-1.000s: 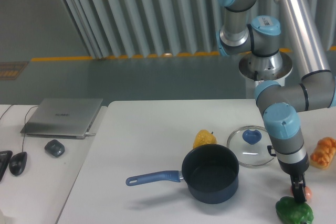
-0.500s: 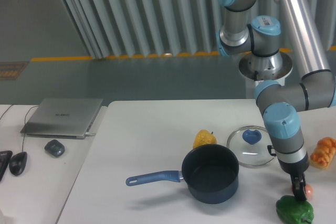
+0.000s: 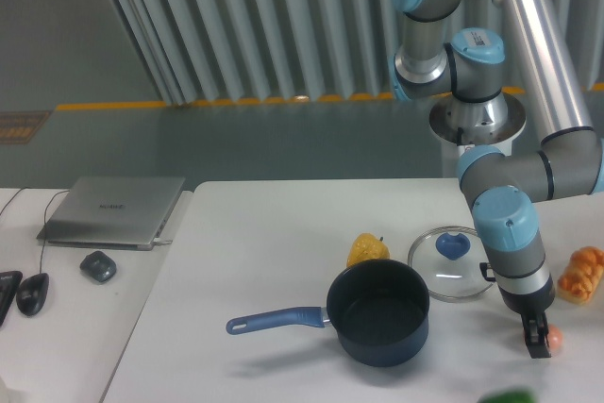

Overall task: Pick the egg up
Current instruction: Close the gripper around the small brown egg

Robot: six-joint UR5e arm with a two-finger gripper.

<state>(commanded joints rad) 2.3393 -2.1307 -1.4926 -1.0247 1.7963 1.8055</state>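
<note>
Soft, even, fairly bright light falls from above, so the white table [image 3: 283,233] looks flat and pale and the dark pot [image 3: 378,313] casts only a faint shadow beneath it. Mild highlights run along the silver arm tube [image 3: 543,54] and on the glass lid [image 3: 451,263]. Focus is a little soft everywhere, with small things near the table's right edge fuzzy, and a green smear at the frame's bottom is blurred past recognition.
</note>
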